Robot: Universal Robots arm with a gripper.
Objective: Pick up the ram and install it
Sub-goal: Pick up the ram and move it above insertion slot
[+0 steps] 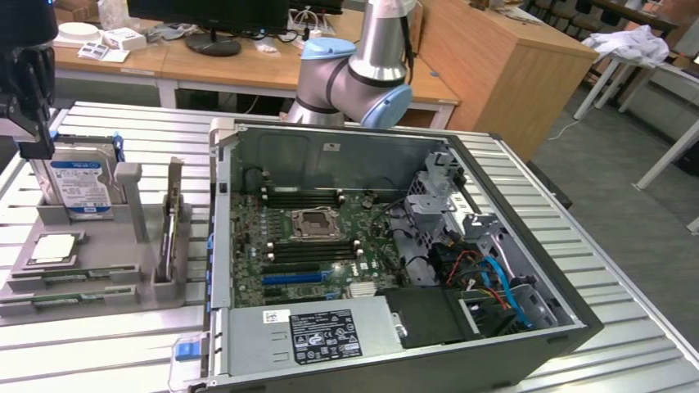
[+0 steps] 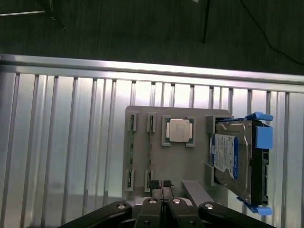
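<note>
1. open computer case lies on a slatted table, motherboard exposed.
2. grey tray at the exterior view's left holds a hard drive, a processor chip and ram.
3. gripper hangs above the tray.

Even, bright room light falls on the grey holder in the exterior view, leaving only soft shadows beside it. In the wrist view the slatted table around the holder glares almost white, while the floor beyond it lies dark.
</note>
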